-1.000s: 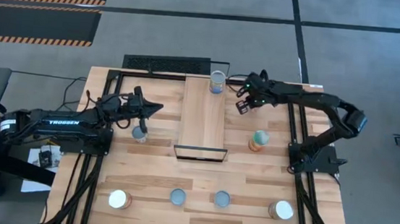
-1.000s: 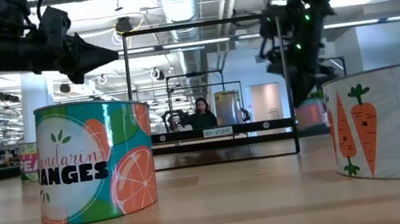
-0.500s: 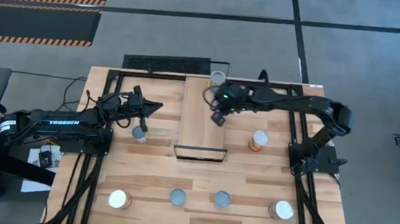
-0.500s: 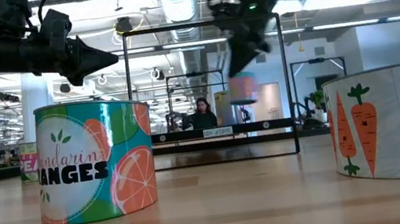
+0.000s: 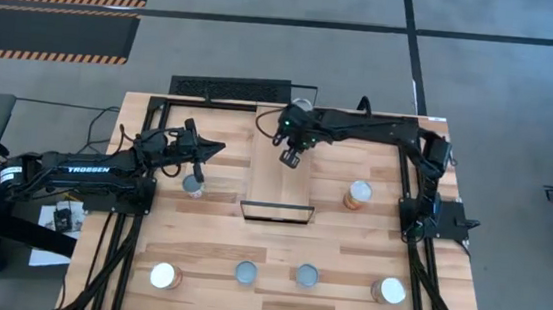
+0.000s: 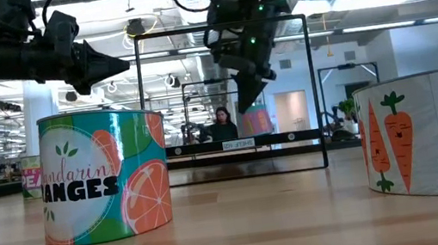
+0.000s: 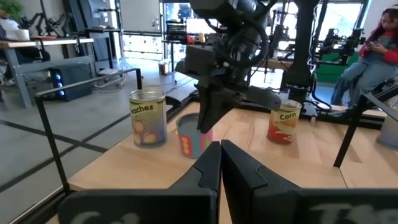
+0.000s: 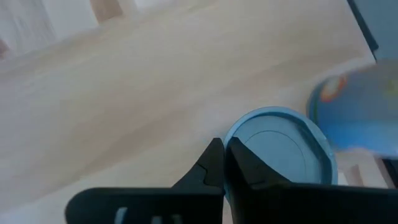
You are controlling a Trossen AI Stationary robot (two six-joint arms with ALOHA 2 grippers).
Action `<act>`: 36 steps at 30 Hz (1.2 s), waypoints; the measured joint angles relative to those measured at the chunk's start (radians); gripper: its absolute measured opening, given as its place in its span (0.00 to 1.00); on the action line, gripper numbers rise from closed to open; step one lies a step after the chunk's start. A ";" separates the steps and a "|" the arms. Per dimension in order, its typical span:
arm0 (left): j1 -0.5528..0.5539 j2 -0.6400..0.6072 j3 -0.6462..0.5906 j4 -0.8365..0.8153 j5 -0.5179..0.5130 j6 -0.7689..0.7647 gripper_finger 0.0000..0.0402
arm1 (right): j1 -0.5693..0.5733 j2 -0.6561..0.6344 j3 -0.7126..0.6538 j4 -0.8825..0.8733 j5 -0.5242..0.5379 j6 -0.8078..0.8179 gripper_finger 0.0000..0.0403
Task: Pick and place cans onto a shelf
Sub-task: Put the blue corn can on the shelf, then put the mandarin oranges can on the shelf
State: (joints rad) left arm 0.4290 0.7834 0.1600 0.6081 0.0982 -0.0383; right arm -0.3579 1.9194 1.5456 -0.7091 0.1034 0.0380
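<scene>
My right gripper reaches over the pale wooden shelf and is shut on a teal-and-pink can with a grey-blue top. The can also shows in the left wrist view and the low view. A peaches can stands on its base at the shelf's far end. My left gripper is shut and empty, held above the table left of the shelf, over a grey-topped can. A corn can stands on the table right of the shelf. My right gripper pinches the can's top rim at one side between its two fingers. The fingers come from above, slanting down. The can hangs upright below them, low over the shelf; whether its base touches the plank, I cannot tell.
Several cans stand in a row near the table's front edge: white-topped ones and grey-blue-topped ones. The oranges can and carrots can fill the low view. The shelf's black frame is at its near end.
My right gripper has carried the can from right of the shelf toward the table's left, to over the shelf's middle. It has then come down, so the can hangs lower, near the plank.
</scene>
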 joint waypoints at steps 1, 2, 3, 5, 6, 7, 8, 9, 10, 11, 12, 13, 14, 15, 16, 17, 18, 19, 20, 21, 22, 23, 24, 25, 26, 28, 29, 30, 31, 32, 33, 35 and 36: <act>0.000 0.000 0.000 0.000 0.000 0.000 0.00 | -0.004 0.000 0.000 -0.001 0.000 0.010 0.04; 0.000 0.000 0.000 -0.001 0.000 0.000 0.00 | -0.006 0.000 0.000 -0.005 0.000 0.016 0.04; 0.000 0.000 0.000 -0.001 0.000 0.000 0.00 | -0.007 0.000 0.000 -0.009 0.000 0.020 0.04; 0.000 0.000 0.000 -0.001 -0.001 0.000 0.00 | -0.011 0.000 0.000 0.001 0.001 0.019 0.05; 0.000 0.000 0.000 -0.001 -0.001 0.000 0.00 | -0.012 0.000 0.000 0.003 0.001 0.020 0.06; 0.000 0.000 0.000 -0.001 -0.002 0.000 0.00 | -0.013 0.000 0.000 0.001 0.001 0.022 0.07; 0.000 0.000 0.000 -0.001 -0.002 0.000 0.00 | -0.016 0.000 0.000 0.000 0.001 0.021 0.08; 0.000 0.000 0.000 -0.001 -0.002 0.000 0.00 | -0.019 0.000 0.000 0.002 0.000 0.021 0.10; 0.000 0.000 0.000 -0.001 -0.002 0.000 0.00 | -0.021 0.000 0.000 0.003 0.001 0.023 0.11; 0.000 0.000 0.000 -0.003 -0.002 0.000 0.00 | -0.023 0.000 0.000 0.003 0.001 0.026 0.12; 0.000 0.000 0.000 -0.006 -0.003 0.000 0.00 | -0.025 0.000 0.000 0.002 0.001 0.031 0.13; 0.000 0.000 0.000 -0.008 -0.005 0.000 0.00 | -0.026 0.000 0.000 0.002 0.001 0.037 0.14; 0.000 0.000 0.000 -0.008 -0.006 0.000 0.00 | -0.028 0.000 0.000 0.003 0.002 0.040 0.14; 0.000 0.000 0.000 -0.008 -0.006 0.000 0.00 | -0.030 0.000 0.000 0.003 0.002 0.041 0.15; 0.000 0.000 0.000 -0.008 -0.006 0.000 0.00 | -0.032 0.000 0.000 0.002 0.000 0.041 0.16; 0.000 0.000 0.000 -0.008 -0.006 0.000 0.00 | -0.032 0.000 0.000 0.002 0.000 0.041 0.17; 0.000 0.000 0.000 -0.008 -0.007 0.000 0.00 | -0.031 0.000 0.000 0.003 0.000 0.041 0.19; 0.000 0.000 0.000 -0.009 -0.007 0.000 0.00 | -0.031 0.000 0.000 0.003 0.000 0.042 0.20; 0.000 0.000 0.000 -0.011 -0.007 0.000 0.00 | -0.029 0.000 0.000 0.003 0.000 0.043 0.21; 0.000 0.000 0.000 -0.012 -0.007 0.000 0.00 | -0.029 0.000 0.000 0.004 0.001 0.043 0.23; 0.000 0.000 0.000 -0.012 -0.007 0.000 0.00 | -0.028 0.000 0.000 0.006 0.001 0.043 0.25; 0.000 0.000 0.000 -0.012 -0.007 0.000 0.00 | -0.026 0.000 0.000 0.011 0.001 0.043 0.26; 0.000 0.000 0.000 -0.012 -0.007 0.000 0.00 | -0.025 0.000 0.000 0.016 0.003 0.040 0.28; 0.000 0.000 0.000 -0.013 -0.007 0.000 0.00 | -0.024 -0.002 0.000 0.018 0.006 0.040 0.29; 0.000 0.000 0.000 -0.014 -0.007 0.000 0.00 | -0.023 -0.011 0.000 0.014 0.007 0.040 0.29; 0.000 0.000 0.000 -0.016 -0.007 0.000 0.00 | -0.015 -0.043 -0.001 0.010 0.019 0.033 0.30; 0.000 0.000 0.000 -0.016 -0.008 0.000 0.00 | -0.008 -0.063 0.000 0.015 0.037 0.026 0.29; 0.000 0.000 0.000 -0.017 -0.007 0.000 0.00 | 0.000 -0.087 0.000 0.007 0.057 0.017 0.28; 0.000 0.000 0.000 -0.017 -0.007 0.000 0.00 | 0.012 -0.111 0.000 -0.011 0.081 0.008 0.26; 0.000 0.000 0.000 -0.019 -0.008 0.000 0.00 | 0.029 -0.134 0.000 -0.020 0.107 -0.002 0.24; 0.000 0.000 0.000 -0.021 -0.007 0.000 0.00 | 0.046 -0.158 0.000 -0.025 0.127 -0.010 0.22; 0.000 0.000 0.000 -0.023 -0.005 0.000 0.00 | 0.086 -0.210 0.000 -0.070 0.146 -0.009 0.16; 0.000 0.000 0.000 -0.023 -0.004 0.000 0.00 | 0.111 -0.232 0.000 -0.084 0.149 -0.008 0.12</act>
State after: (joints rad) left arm 0.4286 0.7837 0.1596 0.5849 0.0941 -0.0380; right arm -0.2467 1.6878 1.5458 -0.7927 0.2524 0.0304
